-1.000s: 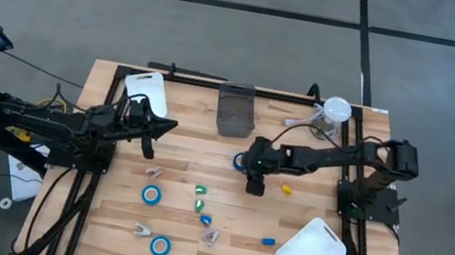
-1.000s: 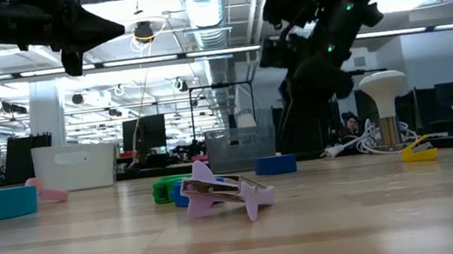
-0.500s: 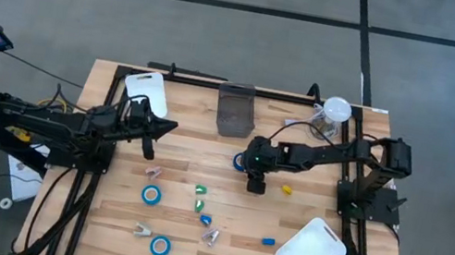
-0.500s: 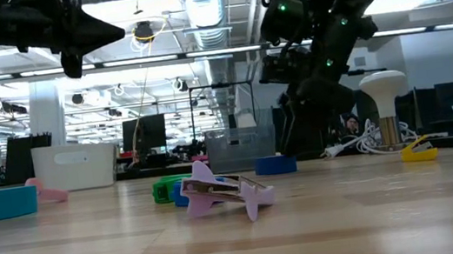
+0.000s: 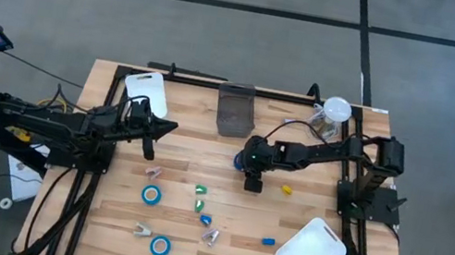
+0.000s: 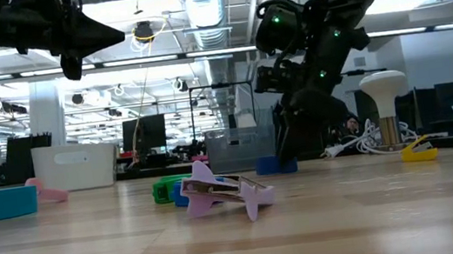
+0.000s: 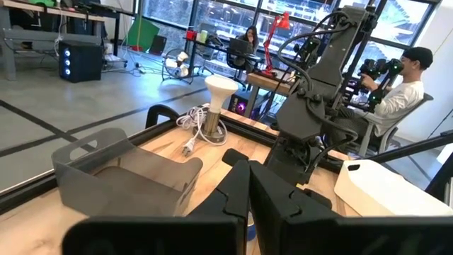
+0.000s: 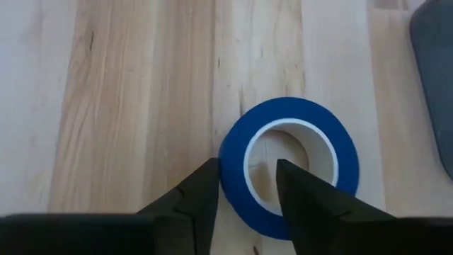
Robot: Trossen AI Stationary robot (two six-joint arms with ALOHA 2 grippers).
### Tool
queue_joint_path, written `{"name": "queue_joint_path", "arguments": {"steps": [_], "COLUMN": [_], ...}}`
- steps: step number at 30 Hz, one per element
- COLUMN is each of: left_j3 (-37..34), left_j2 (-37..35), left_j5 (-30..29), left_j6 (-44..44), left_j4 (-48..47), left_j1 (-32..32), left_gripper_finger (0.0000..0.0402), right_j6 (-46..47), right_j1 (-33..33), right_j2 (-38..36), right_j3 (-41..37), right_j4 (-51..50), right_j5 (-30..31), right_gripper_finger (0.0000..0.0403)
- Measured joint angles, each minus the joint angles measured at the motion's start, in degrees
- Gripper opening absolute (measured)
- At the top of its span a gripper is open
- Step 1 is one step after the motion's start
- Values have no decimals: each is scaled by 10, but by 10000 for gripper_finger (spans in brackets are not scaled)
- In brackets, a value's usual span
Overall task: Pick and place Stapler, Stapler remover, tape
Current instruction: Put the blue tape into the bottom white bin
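Right tool [image 8: 244, 185] has dropped onto the tape roll [image 8: 289, 166] mid-desk near the grey bin [image 5: 235, 108] and is pinching in: one finger outside the ring wall, one in the core, not yet clamped. Grab looks imminent. Left tool [image 5: 168, 125] hangs shut over the desk's left side. Wooden desk [image 5: 184, 162]; open-plan office behind, a seated person [image 7: 396, 88] beyond.

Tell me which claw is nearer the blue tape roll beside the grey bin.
Right. The right claw straddles the tape roll's rim on the table; the left claw, shut, hovers far off over the table's left side.
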Motion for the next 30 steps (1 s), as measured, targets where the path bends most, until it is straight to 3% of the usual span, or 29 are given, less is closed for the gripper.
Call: {"name": "queue_joint_path", "arguments": {"steps": [10,18,30], "left_j3": [0,0,0], "left_j2": [0,0,0], "left_j5": [0,0,0], "left_j6": [0,0,0], "left_j4": [-1,-2,-2], "left_j1": [0,0,0], "left_gripper_finger": [3,3,3], "right_j6": [8,22,114], "right_j1": [-1,0,-27], "right_j2": [-3,-45,-229], "right_j3": [-2,-8,-5], "right_j4": [-1,-23,-84], "right_j5": [-1,-6,22], "right_gripper_finger": [30,27,27]}}
